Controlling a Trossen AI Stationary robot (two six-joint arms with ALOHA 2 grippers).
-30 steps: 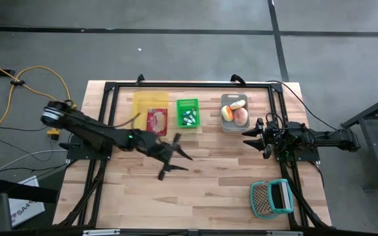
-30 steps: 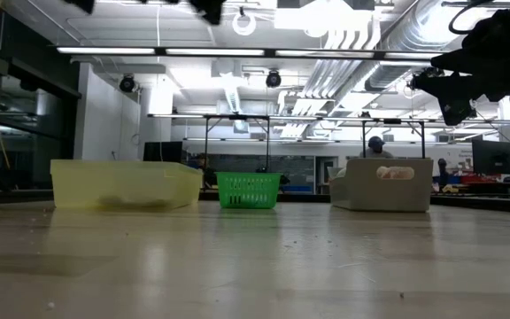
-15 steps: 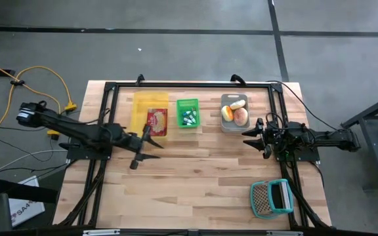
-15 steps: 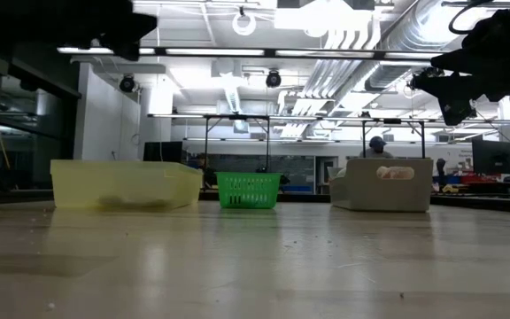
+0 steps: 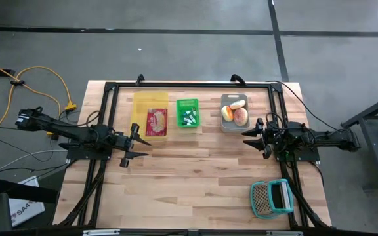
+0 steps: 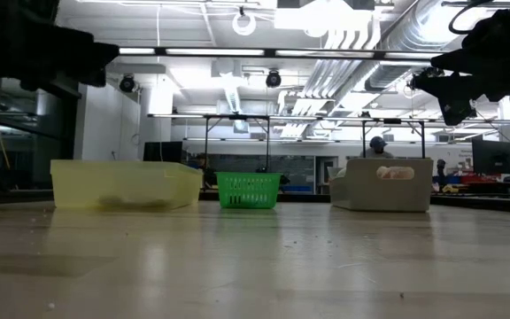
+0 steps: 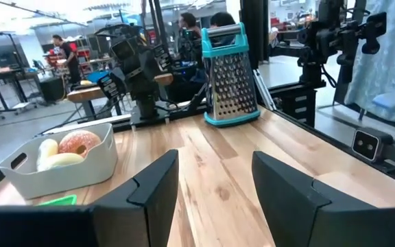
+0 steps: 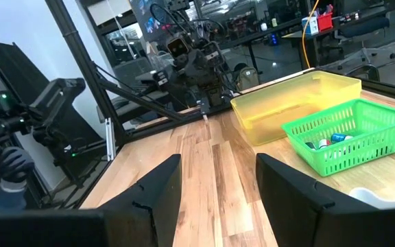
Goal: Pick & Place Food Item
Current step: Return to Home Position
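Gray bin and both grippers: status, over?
Open and empty: left gripper over table left side, right gripper near gray bin. Bin holds donuts. Upright grater stands apart from both.

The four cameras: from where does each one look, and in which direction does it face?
High view: above the table, facing straight down; both arms, left gripper and right gripper open.
Low view: table height, facing level toward yellow bin, green basket, gray bin; arms overhead.
Left wrist view: on left arm, facing the grater; own fingers show.
Right wrist view: on right arm, facing the left arm; own fingers show.
Shared: high and left wrist views both show donuts.
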